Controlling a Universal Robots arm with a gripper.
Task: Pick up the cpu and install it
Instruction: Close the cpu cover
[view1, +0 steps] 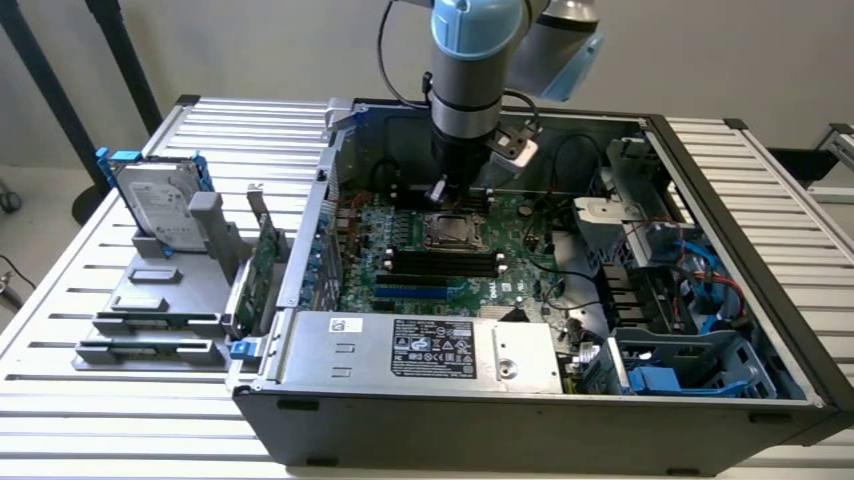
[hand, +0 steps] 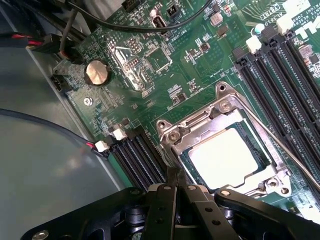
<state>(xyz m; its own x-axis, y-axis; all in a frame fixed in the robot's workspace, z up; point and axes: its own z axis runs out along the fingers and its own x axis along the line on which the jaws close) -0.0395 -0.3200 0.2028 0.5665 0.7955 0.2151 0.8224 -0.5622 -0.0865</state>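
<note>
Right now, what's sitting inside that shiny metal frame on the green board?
The cpu lies flat inside the socket frame, its pale silver top showing. Whatever is beneath the chip is covered. The shut gripper hangs beside the frame's edge.

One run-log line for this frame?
gripper: shut, empty, above socket edge | cpu: seated in socket | board: in case

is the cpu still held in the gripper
No, the cpu lies flat in the motherboard socket, and the shut gripper beside it holds nothing.
</note>
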